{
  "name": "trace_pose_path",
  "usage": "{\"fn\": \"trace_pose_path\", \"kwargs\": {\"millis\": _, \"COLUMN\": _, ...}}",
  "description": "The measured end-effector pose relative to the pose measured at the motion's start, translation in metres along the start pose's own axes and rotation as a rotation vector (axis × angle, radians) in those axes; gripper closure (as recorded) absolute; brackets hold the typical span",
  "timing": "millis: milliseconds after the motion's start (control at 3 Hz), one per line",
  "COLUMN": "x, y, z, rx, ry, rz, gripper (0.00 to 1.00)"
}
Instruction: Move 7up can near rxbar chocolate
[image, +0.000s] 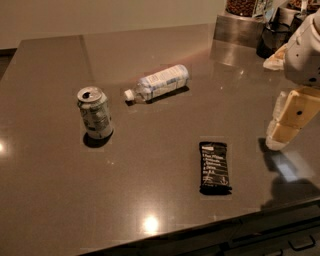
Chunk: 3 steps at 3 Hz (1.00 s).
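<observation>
Hovering my gripper (282, 131) at the right edge, spread wide open, I find the can (94, 113) upright at left, well apart from the bar (215, 168) it belongs beside.

The gripper (277, 140) hangs at the right, over a big shiny brown counter (150, 170). Far behind it stands a pale wall (100, 15). Below it are dark drawers (280, 240). A bright light spot (150, 224) shines to its left.
</observation>
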<state>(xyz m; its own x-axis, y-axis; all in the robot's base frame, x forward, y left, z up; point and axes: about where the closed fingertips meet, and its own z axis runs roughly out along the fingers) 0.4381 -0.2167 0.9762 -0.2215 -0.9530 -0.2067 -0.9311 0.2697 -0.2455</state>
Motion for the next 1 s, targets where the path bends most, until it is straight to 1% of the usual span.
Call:
{"fn": "trace_pose_path", "kwargs": {"millis": 333, "x": -0.003, "y": -0.001, "z": 0.0, "rx": 0.001, "ry": -0.015, "rz": 0.001, "gripper": 0.0}}
{"fn": "trace_pose_path", "kwargs": {"millis": 667, "x": -0.015, "y": -0.005, "z": -0.002, "rx": 0.005, "ry": -0.065, "rz": 0.006, "gripper": 0.0}}
{"fn": "trace_pose_path", "kwargs": {"millis": 1000, "x": -0.056, "y": -0.016, "z": 0.003, "rx": 0.002, "ry": -0.216, "rz": -0.009, "gripper": 0.0}}
